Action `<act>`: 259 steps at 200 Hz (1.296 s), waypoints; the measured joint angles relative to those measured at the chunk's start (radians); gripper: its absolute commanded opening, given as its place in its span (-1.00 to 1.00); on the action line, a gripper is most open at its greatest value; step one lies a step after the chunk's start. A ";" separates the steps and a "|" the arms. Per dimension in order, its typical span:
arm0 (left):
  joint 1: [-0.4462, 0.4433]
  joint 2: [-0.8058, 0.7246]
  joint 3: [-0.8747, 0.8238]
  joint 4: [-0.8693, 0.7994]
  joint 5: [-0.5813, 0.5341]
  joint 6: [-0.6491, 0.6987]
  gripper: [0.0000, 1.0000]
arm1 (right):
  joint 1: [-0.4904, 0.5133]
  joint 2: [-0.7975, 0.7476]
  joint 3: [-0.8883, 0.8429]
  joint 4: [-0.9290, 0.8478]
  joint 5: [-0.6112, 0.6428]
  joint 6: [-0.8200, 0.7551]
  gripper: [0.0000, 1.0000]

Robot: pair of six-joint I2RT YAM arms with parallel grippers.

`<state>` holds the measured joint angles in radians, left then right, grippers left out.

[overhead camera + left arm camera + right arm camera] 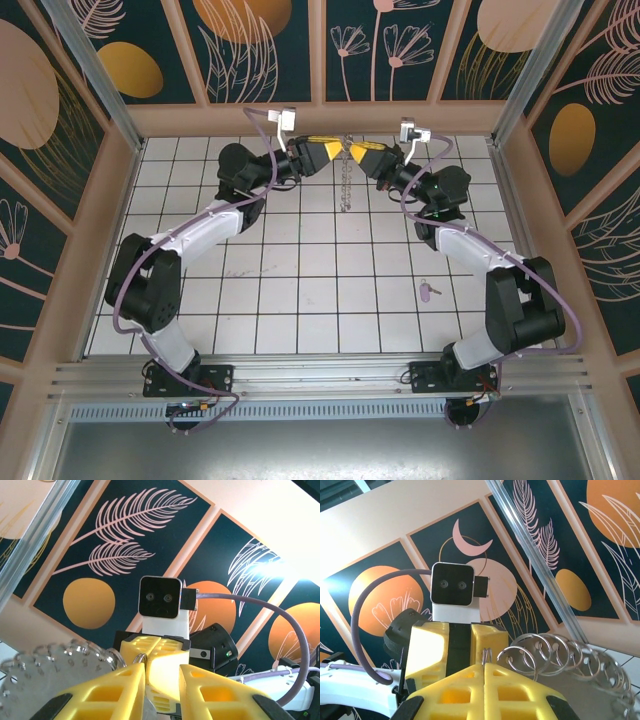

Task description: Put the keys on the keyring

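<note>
The keyring [347, 182] is a chain of metal rings hanging over the far tiles from the spot where both yellow grippers meet. My right gripper [358, 152] [484, 666] is shut on the keyring's top ring [486, 655], and the other rings [555, 650] trail off to the right. Facing it, my left gripper [336, 152] [162, 672] is open, with a gap between its fingers [125, 680]. That top ring [141, 657] sits at the tip of its left finger. The small lilac-pink key [428, 290] lies flat on the tiles beside the right arm, apart from both grippers.
The white tiled floor [300, 270] is walled by wood-framed dark panels with leaf and circle patterns [250, 40]. Purple cables [262, 125] loop off both wrists. The right arm's elbow [520, 300] stands just right of the key.
</note>
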<state>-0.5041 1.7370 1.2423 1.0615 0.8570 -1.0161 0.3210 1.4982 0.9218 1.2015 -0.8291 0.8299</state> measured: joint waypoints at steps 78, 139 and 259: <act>-0.008 0.009 -0.001 0.013 0.000 -0.008 -0.53 | 0.002 0.003 0.005 0.003 0.002 0.014 -1.00; -0.012 0.024 -0.001 0.022 -0.002 -0.010 -0.47 | 0.006 0.005 0.005 0.003 0.009 0.015 -1.00; -0.008 -0.100 -0.057 -0.136 -0.118 0.165 0.11 | 0.006 0.003 0.005 -0.031 0.024 -0.011 -1.00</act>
<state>-0.5117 1.6367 1.1851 0.9257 0.7387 -0.8509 0.3275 1.5017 0.9268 1.1702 -0.8055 0.8188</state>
